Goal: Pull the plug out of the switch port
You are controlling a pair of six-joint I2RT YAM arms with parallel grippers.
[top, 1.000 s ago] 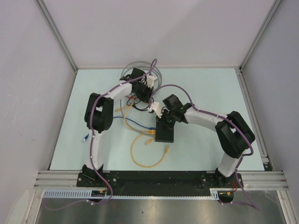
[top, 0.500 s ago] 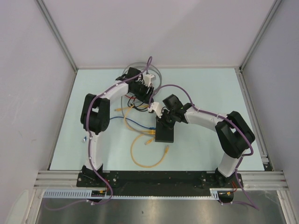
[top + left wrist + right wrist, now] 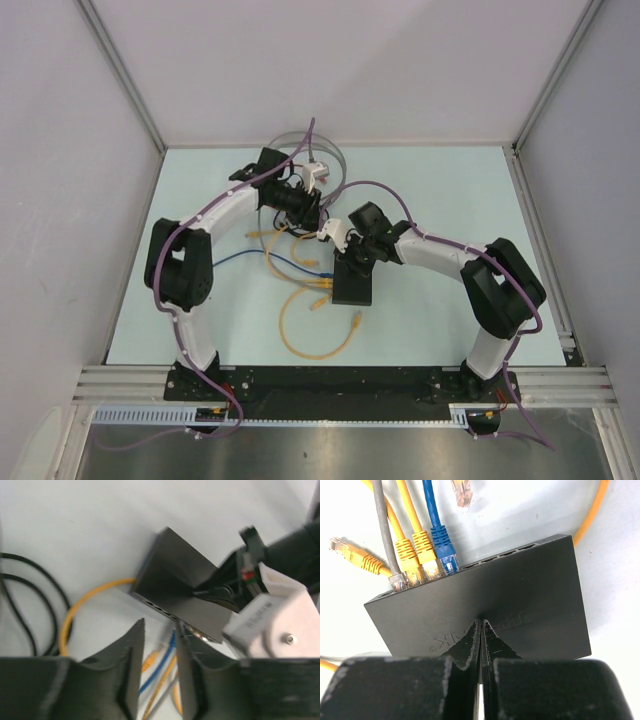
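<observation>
Four plugs sit in the switch, side by side along the edge facing away from my right gripper. One is on a grey cable, then come two yellow plugs, then one blue plug nearest the middle. The sockets beyond the blue one look vacant. Two more lie unplugged on the table out in front. A loose yellow plug is off to the left of my fingers and a loose pale plug is straight ahead, neither touching the box.

My right fingers are pressed together with nothing between them, tips resting on the flat top of the switch. I judge this pins it so it cannot slide or lift when a plug is tugged. My left gripper hangs over the socket edge from the opposite side, fingers spread a little and pinching nothing. Through the gap I see blue and yellow cables below. That narrow spread suits closing on one plug among close neighbours. Which plug, I cannot tell.
</observation>
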